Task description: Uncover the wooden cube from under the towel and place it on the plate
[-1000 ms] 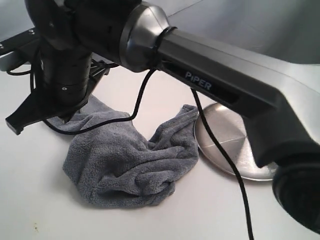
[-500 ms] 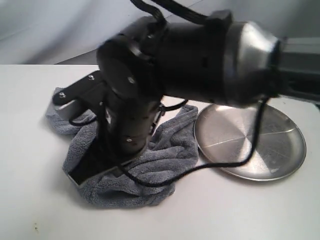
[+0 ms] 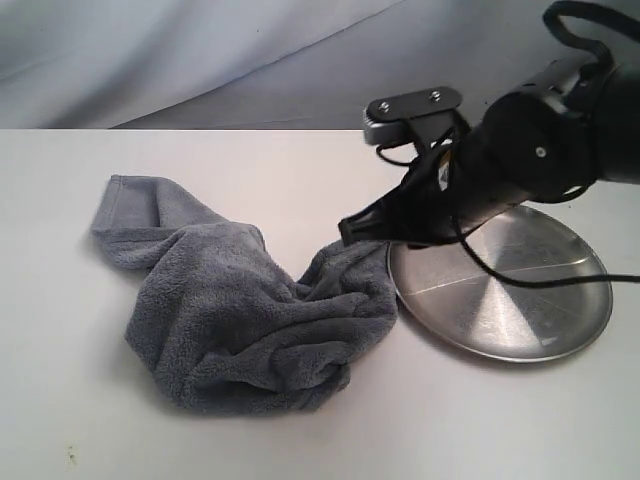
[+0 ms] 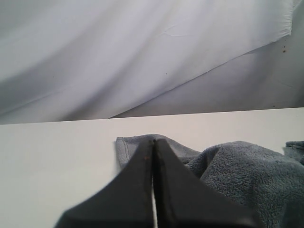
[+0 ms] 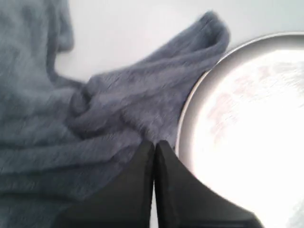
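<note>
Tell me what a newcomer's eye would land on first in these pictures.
The crumpled blue-grey towel, heaped on the white table, draws the eye first in the exterior view. The shiny steel plate sits at its right edge. Above where the two meet hangs the black right gripper, jaws shut and holding nothing. No wooden cube shows anywhere.

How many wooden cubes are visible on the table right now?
0. No wooden cube shows in any view. One may be hidden under the bunched towel, which lies left of the plate in the exterior view.
</note>
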